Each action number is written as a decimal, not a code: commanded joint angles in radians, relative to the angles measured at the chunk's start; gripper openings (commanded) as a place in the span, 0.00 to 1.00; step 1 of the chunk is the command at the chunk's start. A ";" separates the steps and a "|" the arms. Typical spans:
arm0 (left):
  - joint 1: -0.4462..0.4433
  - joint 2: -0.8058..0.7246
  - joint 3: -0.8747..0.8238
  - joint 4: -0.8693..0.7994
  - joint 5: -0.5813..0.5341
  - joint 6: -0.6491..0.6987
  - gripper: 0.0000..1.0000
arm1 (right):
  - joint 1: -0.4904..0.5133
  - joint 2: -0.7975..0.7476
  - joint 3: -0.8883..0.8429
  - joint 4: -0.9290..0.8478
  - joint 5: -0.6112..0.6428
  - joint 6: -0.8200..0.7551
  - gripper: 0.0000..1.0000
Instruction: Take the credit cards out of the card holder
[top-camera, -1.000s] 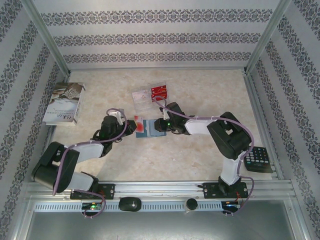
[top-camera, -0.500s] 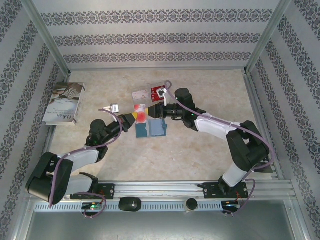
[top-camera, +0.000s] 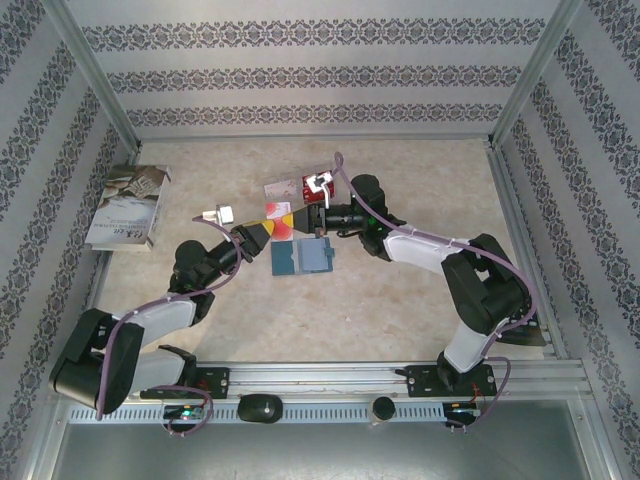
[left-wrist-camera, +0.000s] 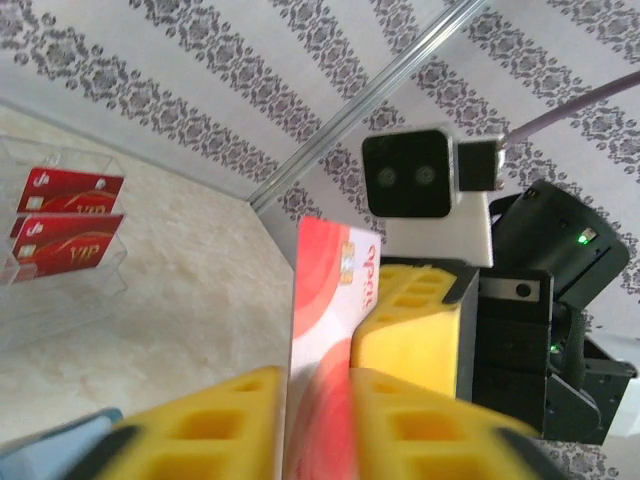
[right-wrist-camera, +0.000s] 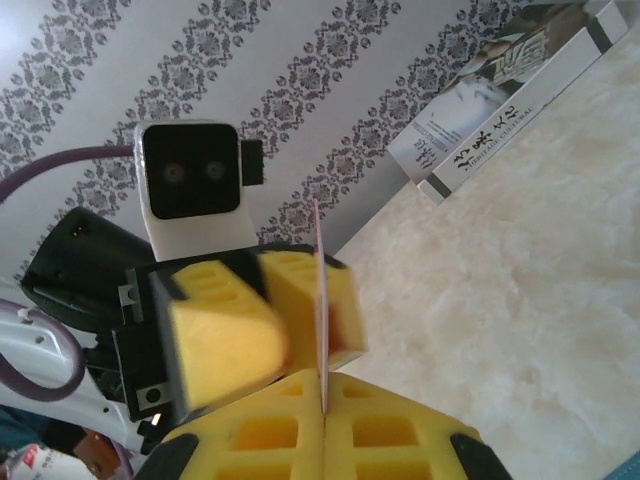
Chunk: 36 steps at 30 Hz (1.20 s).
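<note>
A red and white credit card (top-camera: 284, 222) is held edge-up above the table, between the two grippers. My right gripper (right-wrist-camera: 323, 400) is shut on its edge, and the card (right-wrist-camera: 320, 270) rises straight out of the closed pads. My left gripper (left-wrist-camera: 320, 400) stands open, its yellow fingers (right-wrist-camera: 225, 345) spread on either side of the card (left-wrist-camera: 330, 300). The teal card holder (top-camera: 301, 258) lies open and flat on the table just below the grippers. Two more red cards (left-wrist-camera: 65, 215) sit in a clear tray (top-camera: 290, 190) behind them.
A white booklet (top-camera: 128, 205) lies at the far left by the wall, also seen as the booklet (right-wrist-camera: 500, 90) in the right wrist view. Patterned walls and metal posts close the table on three sides. Bare marble surface lies in front of the card holder.
The left gripper, shut on the card before, has opened its jaws. The right gripper has closed on the card's other end. Both arms have risen well above the table.
</note>
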 joint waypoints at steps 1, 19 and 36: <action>0.013 -0.100 0.020 -0.133 -0.065 -0.002 0.95 | -0.043 -0.020 0.087 -0.171 -0.018 -0.120 0.00; 0.183 -0.423 0.237 -1.150 -0.317 0.159 1.00 | 0.015 0.374 1.071 -1.560 0.580 -1.344 0.00; 0.236 -0.259 0.250 -1.116 -0.226 0.140 1.00 | 0.088 0.666 1.427 -1.700 0.799 -1.803 0.00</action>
